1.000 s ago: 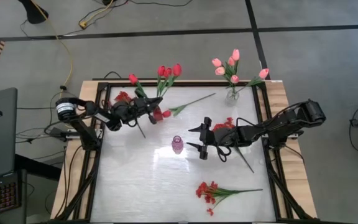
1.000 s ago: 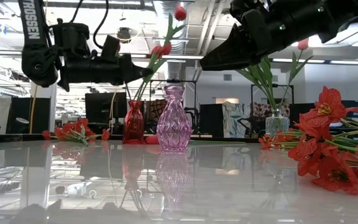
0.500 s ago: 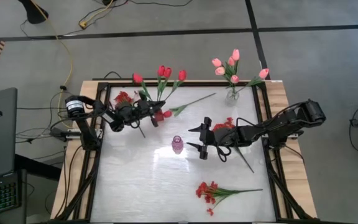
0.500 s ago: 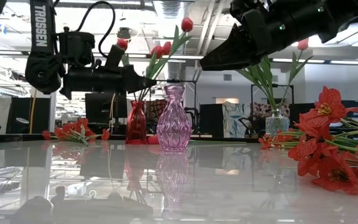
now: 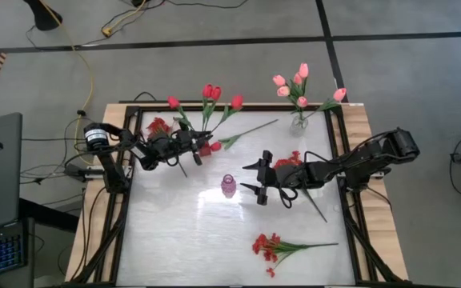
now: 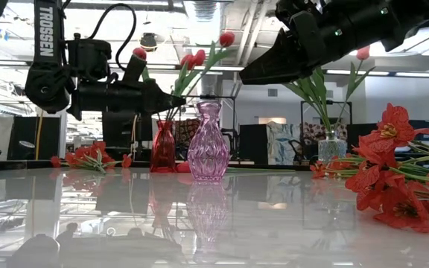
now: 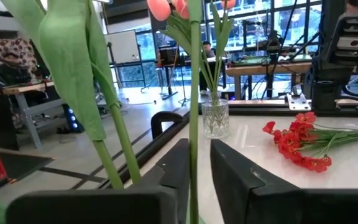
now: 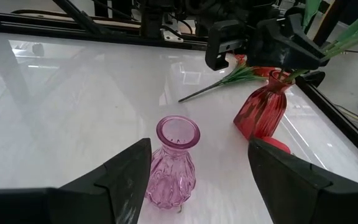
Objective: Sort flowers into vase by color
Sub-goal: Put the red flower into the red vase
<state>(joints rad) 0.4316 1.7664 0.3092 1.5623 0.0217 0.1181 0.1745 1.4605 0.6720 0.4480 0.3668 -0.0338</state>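
Note:
A red vase stands far left of centre with red tulips upright in it. My left gripper reaches level over the vase mouth, its fingers slightly apart with one tulip stem in the gap. A pink vase stands mid-table. My right gripper hovers wide open just right of the pink vase, holding nothing. Pink tulips stand in a clear vase at the far right. One red tulip lies on the table beside the red vase. My left gripper has a tulip stem standing upright between its two fingers, which come level from the table's left and lie across it. A narrow gap shows beside the stem, and I cannot tell whether either finger touches it.
Red bunches lie on the table near the front, at the far left corner and under my right arm. A black frame runs round the white tabletop.
My left gripper has gone down toward the red vase with the tulips. Their blossoms have sunk lower, and the tallest one has tipped toward the table's right.

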